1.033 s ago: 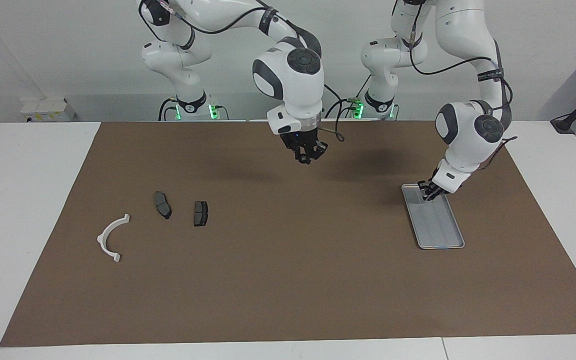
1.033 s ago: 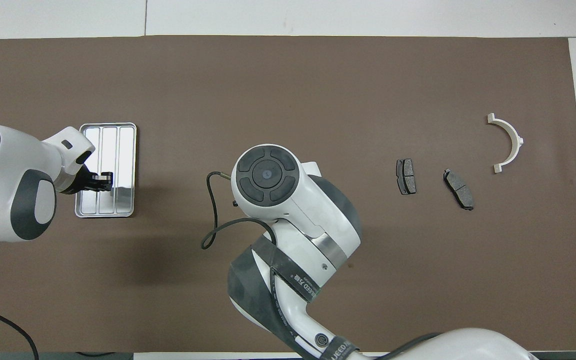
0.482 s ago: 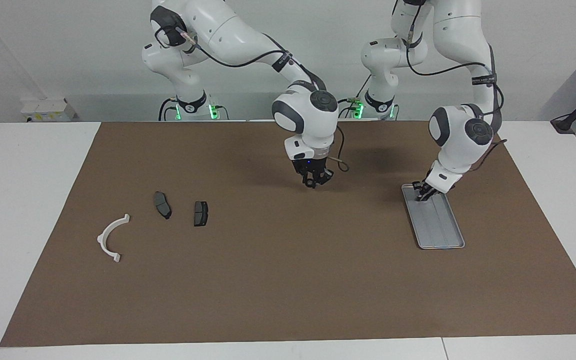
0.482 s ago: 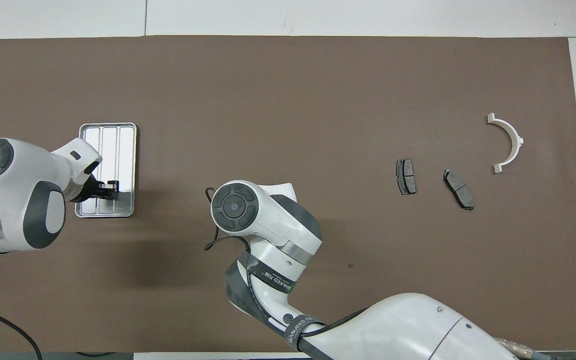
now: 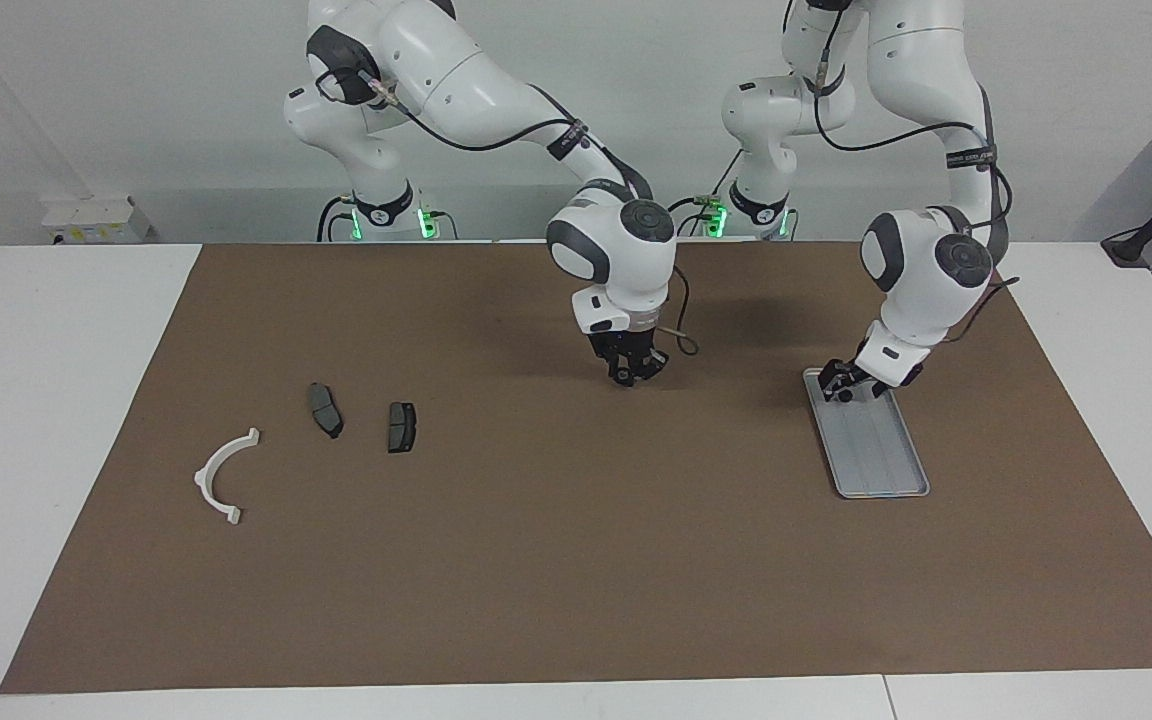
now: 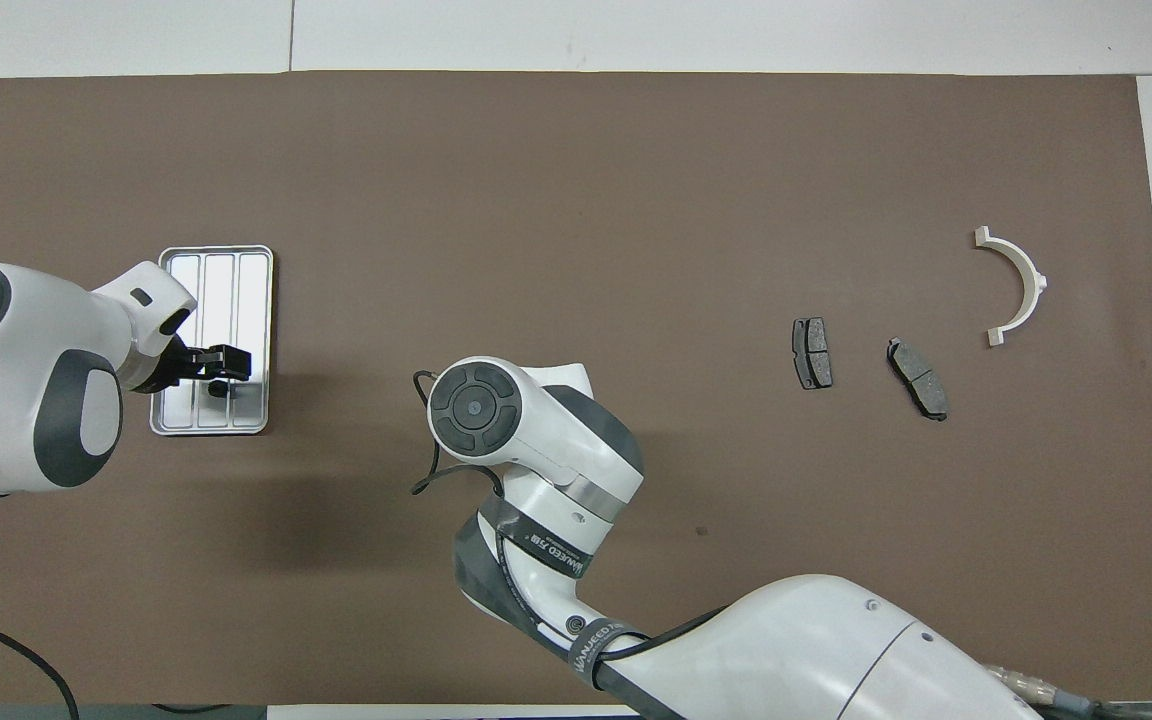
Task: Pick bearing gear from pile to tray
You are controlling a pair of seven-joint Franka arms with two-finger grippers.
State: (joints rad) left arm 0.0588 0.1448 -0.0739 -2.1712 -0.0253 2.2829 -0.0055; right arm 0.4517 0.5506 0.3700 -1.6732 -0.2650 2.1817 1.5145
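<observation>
The silver tray (image 5: pixel 881 455) (image 6: pixel 234 272) lies at the left arm's end of the brown mat. My left gripper (image 5: pixel 841 385) (image 6: pixel 220 367) hangs just over the tray's end nearest the robots, open, with nothing clearly between its fingers. I cannot make out a bearing gear in either view. The pile is a loose scatter at the right arm's end: a white half-ring bracket (image 5: pixel 224 475) (image 6: pixel 1014 285) and two dark pads (image 5: pixel 325 410) (image 5: pixel 401 427) (image 6: pixel 813 353) (image 6: pixel 918 378). My right gripper (image 5: pixel 628 375) points down low over the mat's middle. The overhead view hides it under its own wrist.
The brown mat (image 5: pixel 576 560) covers most of the white table. A tiny dark speck (image 6: pixel 701 530) sits on the mat near the robots. Bare mat lies between the pads and the tray.
The left gripper went from shut to open over the tray's near end. The right arm came down over the middle of the mat.
</observation>
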